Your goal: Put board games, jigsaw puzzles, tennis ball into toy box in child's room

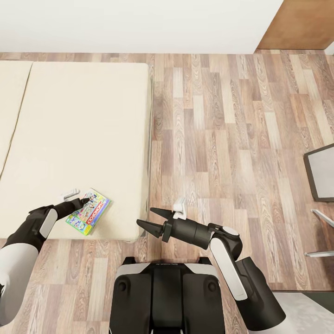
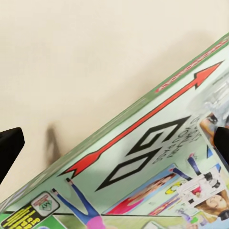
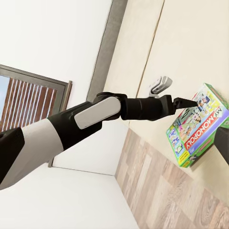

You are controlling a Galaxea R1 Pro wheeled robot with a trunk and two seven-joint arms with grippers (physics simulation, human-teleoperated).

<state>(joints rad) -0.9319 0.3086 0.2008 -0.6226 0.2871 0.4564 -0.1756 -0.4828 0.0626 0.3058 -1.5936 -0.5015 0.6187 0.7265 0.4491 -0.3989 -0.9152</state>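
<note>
Left claw [image 1: 85,200] poised at the near corner of the bed [image 1: 83,139], its dark tapered fingertips meeting the upper edge of the Monopoly board game [image 1: 89,212]. In the left wrist view the two fingertips stand wide apart at either side of the printed lid [image 2: 143,162], so the claw reads as released and not yet closed on the box; whether a tip actually touches the cardboard cannot be told. The box lies flat on the mattress at about 8 o'clock in the head view, close to the bed's foot edge, turned at a slant to that edge; this lets the arm reach it from the floor side.

Right claw [image 1: 150,220] held clear over the wooden floor [image 1: 222,139] at about 6 o'clock, fingers spread and empty, apparently kept out of the working arm's way.

Materials: the game box is thin, rigid, glossy card with pale green borders, a red arrow, bold "GO" lettering and cartoon figures; its red side band carries the logo [image 3: 202,131]. The mattress is plain, matte beige, soft-looking. The floor is mixed-tone plank laminate. A grey chair seat [image 1: 322,176] shows at 3 o'clock.
</note>
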